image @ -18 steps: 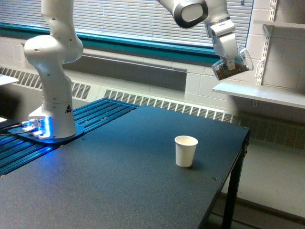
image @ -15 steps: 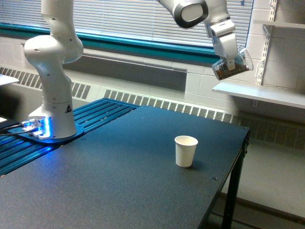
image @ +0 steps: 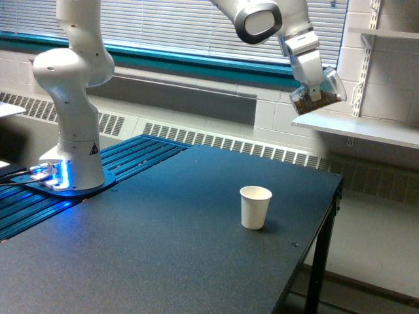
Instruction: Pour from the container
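Step in hand: carry and aim. You are holding the container [image: 319, 93] in the tool [image: 314, 86], whose fingers are closed around the cup's wall. The container hangs high in the air, tilted with its mouth toward the exterior view's right, and brown granular material lies against its lower side. It sits in front of the wall shelf [image: 357, 129] at the exterior view's right, well above the tabletop [image: 163, 248].

The white paper cup [image: 255, 207] stands upright on the tabletop, near the right-hand edge in the exterior view. It is well apart from the container, both lower and further to the exterior view's left. No material is seen falling, so pouring has not begun.

Next move, as a judgement: you must bring the container over the paper cup and lower it before tilting further. The mouth currently faces away from the cup, so the wrist probably needs reorienting so that the lip ends above the cup opening. Tilt slowly; granular material tends to release in a rush once it starts sliding.

Change from the earlier frames: the tool and container have shifted slightly toward the exterior view's left and a little downward, and the wrist has turned slightly. The paper cup has not moved.
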Controlling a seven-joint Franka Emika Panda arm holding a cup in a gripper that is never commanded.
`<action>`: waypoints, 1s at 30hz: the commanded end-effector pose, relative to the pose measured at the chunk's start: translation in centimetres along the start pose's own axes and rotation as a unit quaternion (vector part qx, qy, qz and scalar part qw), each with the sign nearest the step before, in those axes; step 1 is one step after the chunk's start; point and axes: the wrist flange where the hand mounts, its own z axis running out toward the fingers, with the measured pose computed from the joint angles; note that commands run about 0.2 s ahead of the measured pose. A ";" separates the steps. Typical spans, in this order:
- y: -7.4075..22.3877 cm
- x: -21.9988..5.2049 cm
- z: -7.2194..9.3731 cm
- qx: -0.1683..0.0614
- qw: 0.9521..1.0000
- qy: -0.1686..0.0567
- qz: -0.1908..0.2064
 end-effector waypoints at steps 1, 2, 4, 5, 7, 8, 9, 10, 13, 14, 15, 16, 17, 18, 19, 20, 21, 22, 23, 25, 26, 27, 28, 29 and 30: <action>2.4 1.1 -0.9 0.001 1.000 0.022 -0.004; 2.8 1.1 -0.9 0.000 1.000 0.022 -0.004; 3.7 1.2 -1.0 -0.002 1.000 0.026 -0.004; 4.1 1.2 -1.0 -0.003 1.000 0.027 -0.005; 5.1 1.3 -1.0 -0.007 0.999 0.032 -0.006; 5.6 1.2 -1.0 -0.009 0.999 0.031 -0.007; 6.0 1.2 -1.0 -0.010 0.999 0.030 -0.008; 6.4 1.2 -1.0 -0.011 0.999 0.032 -0.008; 7.7 0.8 -0.9 -0.017 0.999 0.032 -0.007; 8.2 0.7 -0.9 -0.019 0.999 0.032 -0.005; 8.6 0.6 -1.0 -0.022 0.999 0.033 -0.006; 9.2 0.4 -0.9 -0.025 0.999 0.032 -0.008; 9.5 0.3 -0.9 -0.027 0.999 0.032 -0.008; 9.9 0.1 -0.9 -0.030 0.999 0.031 -0.008; 10.3 -0.1 -0.9 -0.032 0.999 0.032 -0.009; 10.7 -0.3 -0.9 -0.035 0.999 0.031 -0.010; 11.1 -0.5 -0.9 -0.037 0.999 0.030 -0.010; 11.4 -0.8 -0.8 -0.039 0.999 0.030 -0.010; 11.7 -1.0 -0.8 -0.040 0.999 0.029 -0.010; 12.6 -1.3 -0.8 -0.046 0.998 0.030 -0.017; 12.9 -1.5 -0.8 -0.048 0.998 0.028 -0.018; 13.3 -1.8 -0.7 -0.050 0.998 0.027 -0.019; 13.8 -1.9 -0.7 -0.054 0.998 0.026 -0.023; 14.1 -2.1 -0.7 -0.056 0.998 0.026 -0.023; 14.4 -2.4 -0.6 -0.057 0.998 0.025 -0.024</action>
